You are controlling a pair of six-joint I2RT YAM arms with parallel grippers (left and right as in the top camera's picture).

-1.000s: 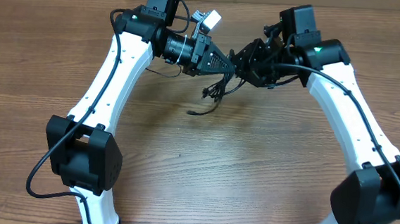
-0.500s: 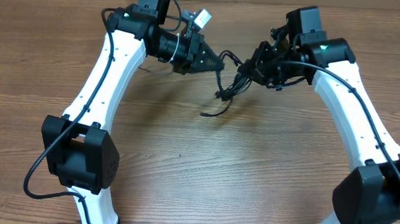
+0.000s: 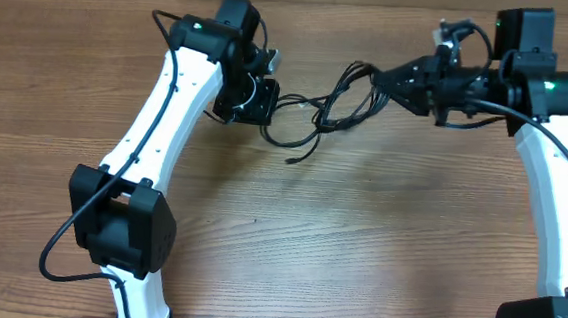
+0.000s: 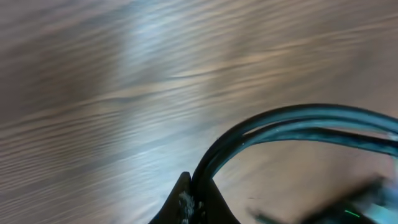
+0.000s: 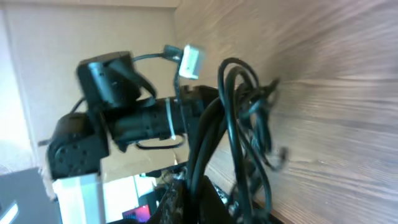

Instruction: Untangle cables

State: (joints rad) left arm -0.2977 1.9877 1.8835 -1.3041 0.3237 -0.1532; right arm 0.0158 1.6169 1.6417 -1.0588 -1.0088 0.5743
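Note:
The cables, thin black strands, hang stretched in loose loops between my two grippers above the wooden table. A loose end with a small plug dangles toward the table. My left gripper is shut on the cables' left end; the left wrist view shows black strands arching out from between the closed fingertips. My right gripper is shut on the right end; the right wrist view has strands rising from its jaws in tangled loops toward the left arm.
The wooden table spreads under both arms. A white connector sits on the left arm's wrist cabling. The arm bases stand at the near left and right edges.
Both arms have pulled apart, the right one far to the right and up. The cable bundle, earlier bunched between them, is now drawn out into longer loops. The right gripper closed.

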